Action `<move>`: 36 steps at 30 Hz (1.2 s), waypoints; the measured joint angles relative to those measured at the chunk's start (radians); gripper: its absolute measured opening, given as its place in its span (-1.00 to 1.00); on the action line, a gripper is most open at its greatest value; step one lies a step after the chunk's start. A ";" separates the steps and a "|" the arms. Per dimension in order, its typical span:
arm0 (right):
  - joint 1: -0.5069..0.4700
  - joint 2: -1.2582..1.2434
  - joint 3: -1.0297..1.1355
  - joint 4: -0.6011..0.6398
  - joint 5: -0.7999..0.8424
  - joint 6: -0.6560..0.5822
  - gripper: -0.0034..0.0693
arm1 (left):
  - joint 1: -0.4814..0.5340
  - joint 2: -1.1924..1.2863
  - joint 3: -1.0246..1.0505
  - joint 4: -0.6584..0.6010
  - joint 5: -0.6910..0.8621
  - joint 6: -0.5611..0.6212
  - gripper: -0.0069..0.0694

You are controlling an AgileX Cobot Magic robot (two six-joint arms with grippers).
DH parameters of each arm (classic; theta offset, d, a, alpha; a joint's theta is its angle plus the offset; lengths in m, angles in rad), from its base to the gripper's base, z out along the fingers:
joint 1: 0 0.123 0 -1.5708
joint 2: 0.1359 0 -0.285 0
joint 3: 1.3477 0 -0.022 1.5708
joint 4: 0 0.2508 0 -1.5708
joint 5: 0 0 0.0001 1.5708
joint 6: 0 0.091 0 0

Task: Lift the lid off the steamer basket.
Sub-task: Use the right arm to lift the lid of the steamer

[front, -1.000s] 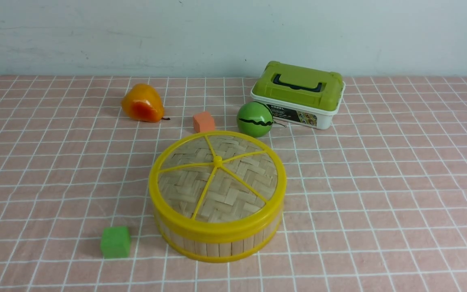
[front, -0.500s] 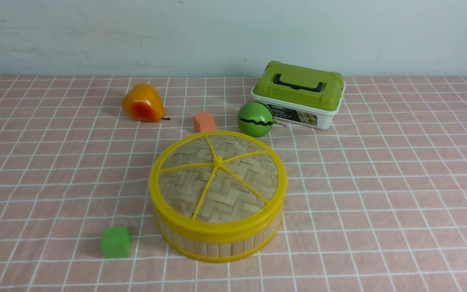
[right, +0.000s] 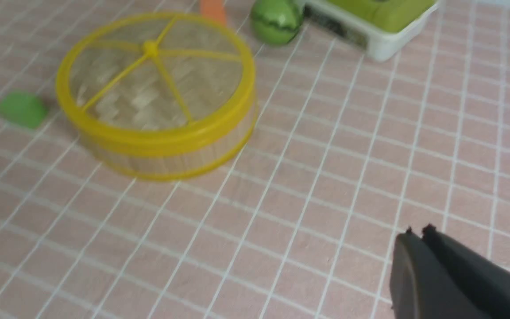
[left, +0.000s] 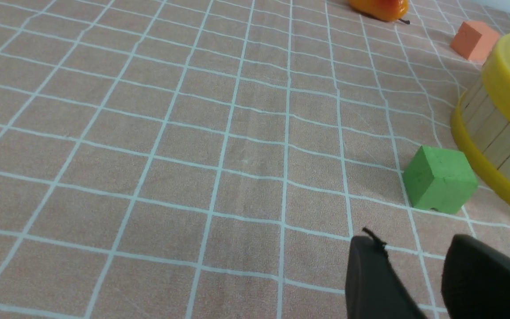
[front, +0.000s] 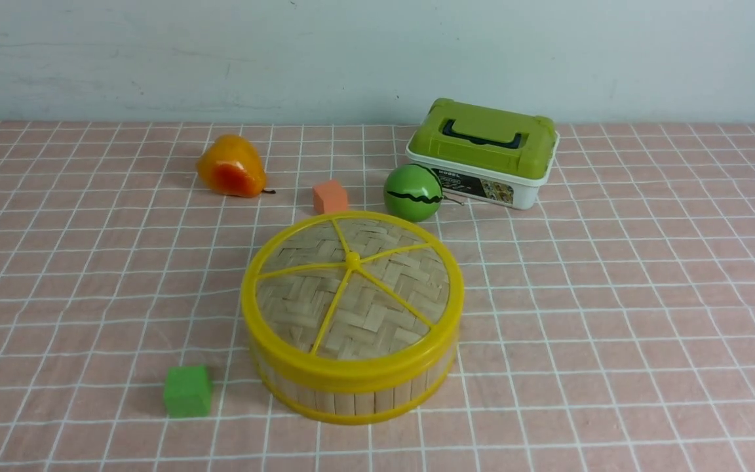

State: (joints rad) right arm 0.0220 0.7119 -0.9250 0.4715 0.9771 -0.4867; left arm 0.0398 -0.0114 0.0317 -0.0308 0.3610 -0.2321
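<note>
Right gripper [right: 418, 231], lower right of its wrist view, clenched on nothing; left gripper [left: 411, 243] parted, empty. Lid [front: 351, 295] sits on steamer basket [front: 351, 396], centre of front view. Judged: approach pending. Next move needs right jaws reopened, then descent onto centre knob [front: 352, 260].
</note>
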 joint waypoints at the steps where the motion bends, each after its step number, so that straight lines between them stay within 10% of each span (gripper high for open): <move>1: 0.017 0.055 -0.037 -0.001 0.031 -0.008 -0.96 | 0.000 0.000 0.000 0.000 0.000 0.000 -0.19; 14: 0.490 0.722 -0.613 -0.231 0.267 0.154 -0.90 | 0.000 0.000 0.000 0.000 0.000 0.000 -0.19; 22: 0.619 1.027 -0.889 -0.363 0.270 0.239 -0.82 | 0.000 0.000 0.000 0.000 0.000 0.000 -0.19; 36: 0.634 1.417 -1.231 -0.368 0.267 0.281 0.21 | 0.000 0.000 0.000 0.000 0.000 0.000 -0.19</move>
State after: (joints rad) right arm 0.6560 2.1289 -2.1563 0.1036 1.2441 -0.2058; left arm 0.0398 -0.0114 0.0317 -0.0308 0.3610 -0.2321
